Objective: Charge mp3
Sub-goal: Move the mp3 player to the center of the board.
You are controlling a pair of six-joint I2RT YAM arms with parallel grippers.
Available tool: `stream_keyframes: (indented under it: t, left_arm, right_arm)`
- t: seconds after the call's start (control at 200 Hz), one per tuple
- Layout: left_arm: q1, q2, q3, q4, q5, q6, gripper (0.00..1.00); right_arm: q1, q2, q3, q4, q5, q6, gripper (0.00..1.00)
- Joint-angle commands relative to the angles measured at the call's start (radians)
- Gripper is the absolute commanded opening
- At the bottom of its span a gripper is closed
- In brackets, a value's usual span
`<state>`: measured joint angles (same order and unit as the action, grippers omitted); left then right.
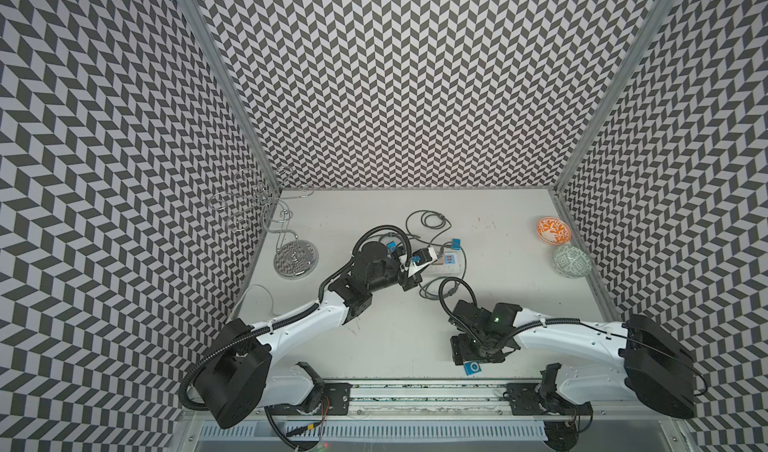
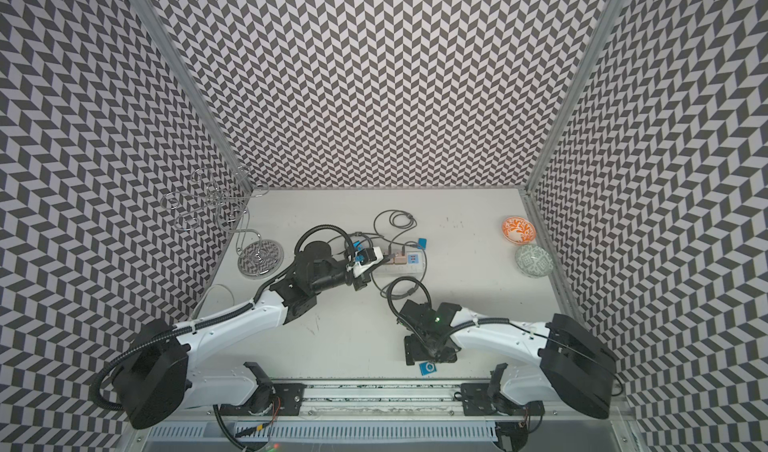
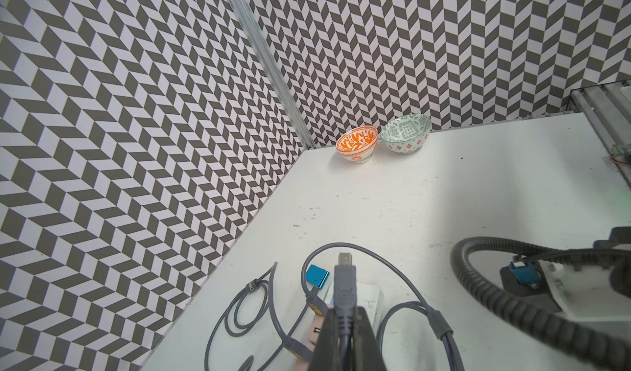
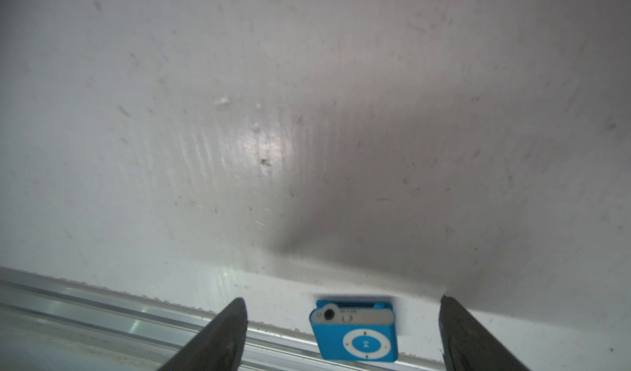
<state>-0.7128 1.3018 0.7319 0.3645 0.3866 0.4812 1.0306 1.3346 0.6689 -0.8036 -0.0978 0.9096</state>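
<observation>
The mp3 point(image 4: 355, 335) is a small blue player with a white control ring. It lies flat at the table's front edge, in both top views point(image 1: 473, 367) point(image 2: 427, 367). My right gripper point(image 4: 341, 303) is open and straddles it, a finger on each side with a gap to both. My left gripper point(image 3: 345, 313) is shut on the grey cable plug point(image 3: 345, 280), whose metal tip points forward. It holds the plug above the white power strip point(image 1: 446, 265) near the table's middle.
A second small blue device point(image 3: 317, 277) lies by the power strip among loops of grey cable point(image 1: 432, 221). An orange bowl point(image 1: 552, 229) and a green bowl point(image 1: 571, 261) stand at the right wall. A wire stand point(image 1: 295, 258) is at the back left. A metal rail point(image 4: 102, 318) runs along the front edge.
</observation>
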Motion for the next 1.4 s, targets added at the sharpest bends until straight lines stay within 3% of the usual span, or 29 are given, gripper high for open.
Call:
stream_keyframes:
  t: [0.0, 0.576, 0.976, 1.397]
  left_arm:
    - [0.002, -0.012, 0.022, -0.015, -0.002, 0.012, 0.05]
    - [0.010, -0.049, 0.010, -0.022, -0.027, 0.036, 0.05]
    - [0.016, -0.050, 0.010, -0.016, -0.023, 0.036, 0.05]
    - [0.027, -0.038, 0.012, -0.009, -0.017, 0.031, 0.05]
  right_arm:
    - [0.012, 0.012, 0.017, -0.024, 0.017, 0.018, 0.84]
    - [0.010, 0.163, 0.102, -0.105, -0.002, -0.100, 0.77]
    - [-0.001, 0.192, 0.103, -0.100, -0.021, -0.122, 0.72]
    - [-0.003, 0.215, 0.130, -0.092, -0.040, -0.136, 0.52]
